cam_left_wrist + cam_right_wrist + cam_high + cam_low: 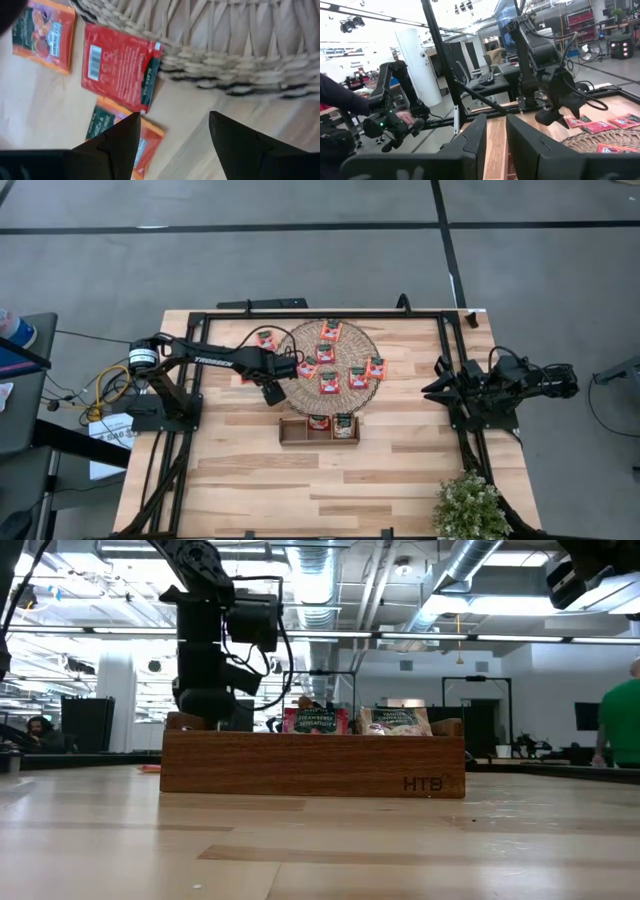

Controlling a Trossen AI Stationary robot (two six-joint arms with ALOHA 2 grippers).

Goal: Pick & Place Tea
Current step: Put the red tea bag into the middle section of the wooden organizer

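Observation:
Several red-orange tea sachets [328, 380] lie flat on the round woven mat [345, 395]. More lie on the table by its left edge: a red one [120, 67] beside the mat's rim and two orange ones [45, 32] [145, 145]. Two sachets [315, 720] [395, 720] stand in the wooden tray [293, 432]. My left gripper [172, 117] hangs open, pointing down, just left of the mat [240, 45], over bare wood, with one finger above the nearer orange sachet. My right gripper [495, 125] is parked at the table's right edge, its fingers a narrow gap apart with nothing between.
A potted plant [470, 505] stands at the near right corner. Black frame rails [450, 360] run along the table's edges. The near half of the table is bare wood [300, 490]. People show in the room beyond, one at the far right [620, 730].

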